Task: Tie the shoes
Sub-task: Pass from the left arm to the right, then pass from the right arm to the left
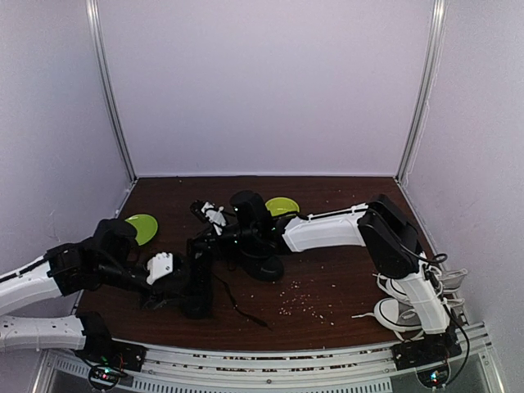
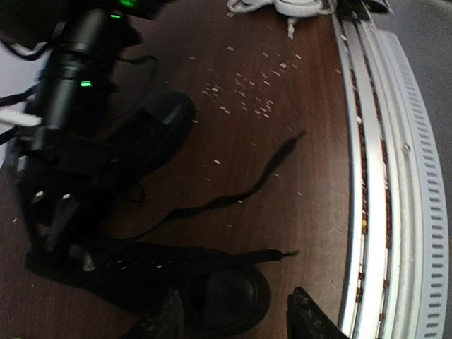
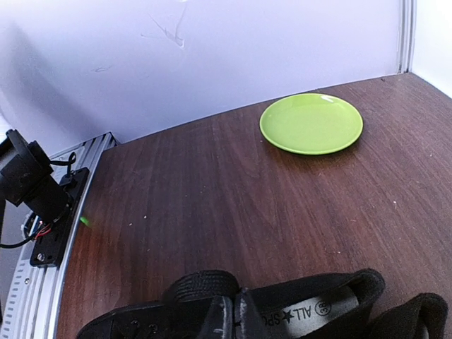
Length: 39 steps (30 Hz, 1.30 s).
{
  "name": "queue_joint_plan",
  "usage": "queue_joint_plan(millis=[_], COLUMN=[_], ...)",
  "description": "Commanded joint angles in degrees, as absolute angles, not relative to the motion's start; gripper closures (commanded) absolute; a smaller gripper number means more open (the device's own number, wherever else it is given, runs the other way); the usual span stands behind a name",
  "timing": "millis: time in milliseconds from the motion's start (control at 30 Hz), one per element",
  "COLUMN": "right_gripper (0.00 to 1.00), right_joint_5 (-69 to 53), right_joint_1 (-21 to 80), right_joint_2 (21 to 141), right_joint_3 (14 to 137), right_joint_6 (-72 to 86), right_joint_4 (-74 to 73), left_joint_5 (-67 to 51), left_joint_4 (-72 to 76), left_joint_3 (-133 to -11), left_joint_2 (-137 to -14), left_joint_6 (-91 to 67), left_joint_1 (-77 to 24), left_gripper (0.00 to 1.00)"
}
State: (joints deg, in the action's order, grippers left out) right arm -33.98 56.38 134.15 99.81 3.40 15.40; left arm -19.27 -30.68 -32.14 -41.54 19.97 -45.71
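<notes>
Dark wood-grain table point(image 1: 344, 278) — matte black shoes point(image 2: 205, 279), limp flat lace point(image 2: 233, 198).

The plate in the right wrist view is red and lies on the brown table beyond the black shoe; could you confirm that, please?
Not quite: the plate is green, not red, as the right wrist view shows. It does lie on the brown table beyond the black shoe.

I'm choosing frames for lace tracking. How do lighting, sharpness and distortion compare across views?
Top external: evenly lit, but the black shoes merge into the dark table. Left wrist: dim and soft, the loose lace faint, the rail bowed by the lens. Right wrist: bright, sharp, insole print legible, small glare on the green plate.
</notes>
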Motion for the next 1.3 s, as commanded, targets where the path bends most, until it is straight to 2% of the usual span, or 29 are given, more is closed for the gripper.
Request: queue_joint_plan(millis=[0, 133, 200, 300, 433, 567, 733, 1033, 1133, 1267], right_gripper=[1.0, 1.0, 1.0, 1.0, 1.0, 1.0, 1.0, 1.0, 1.0, 1.0], right_joint_5=[-37.2, -38.0, -38.1, -38.0, -38.7, -39.4, -39.6, -40.1, -39.9, -40.2], right_joint_1=[56.6, 56.5, 56.6, 56.7, 56.6, 56.7, 56.7, 56.6, 56.6, 56.7], right_joint_2=[129.9, 129.7, 129.6, 129.2, 129.2, 129.2, 129.0, 128.6, 128.4, 128.5], right_joint_3=[97.4, 97.4, 97.3, 97.0, 96.8, 96.8, 95.8, 94.4, 94.5, 94.8], right_joint_6=[2.7, 1.6, 1.0, 0.2, -0.3, -0.6, -0.8, -1.7, -2.2, -2.3], right_joint_4=[20.3, 19.6, 19.2, 18.9, 19.4, 20.2, 21.6, 22.3, 22.1, 22.0], left_joint_5=[-17.1, -18.0, -13.9, -3.3, -13.9, -21.9, -32.6, -41.7, -40.6, -37.9], left_joint_4=[-33.7, -32.2, -29.2, -21.0, -19.7, -27.5, -23.9, -27.6, -27.1, -25.7], left_joint_3=[-36.6, -37.0, -35.9, -33.6, -36.7, -43.5, -44.2, -47.6, -47.2, -47.0], left_joint_2=[-48.7, -46.5, -42.6, -37.4, -42.1, -53.4, -59.7, -67.7, -69.4, -69.8], left_joint_6=[28.3, 30.1, 29.9, 26.8, 24.0, 29.5, 30.6, 40.7, 41.8, 41.4], left_joint_1=[-51.6, -51.6, -51.5, -48.1, -32.3, -28.9, -20.7, -20.0, -20.0, -20.0], left_gripper=[0.47, 0.36, 0.34, 0.52, 0.54, 0.44, 0.43, 0.45, 0.46, 0.56])
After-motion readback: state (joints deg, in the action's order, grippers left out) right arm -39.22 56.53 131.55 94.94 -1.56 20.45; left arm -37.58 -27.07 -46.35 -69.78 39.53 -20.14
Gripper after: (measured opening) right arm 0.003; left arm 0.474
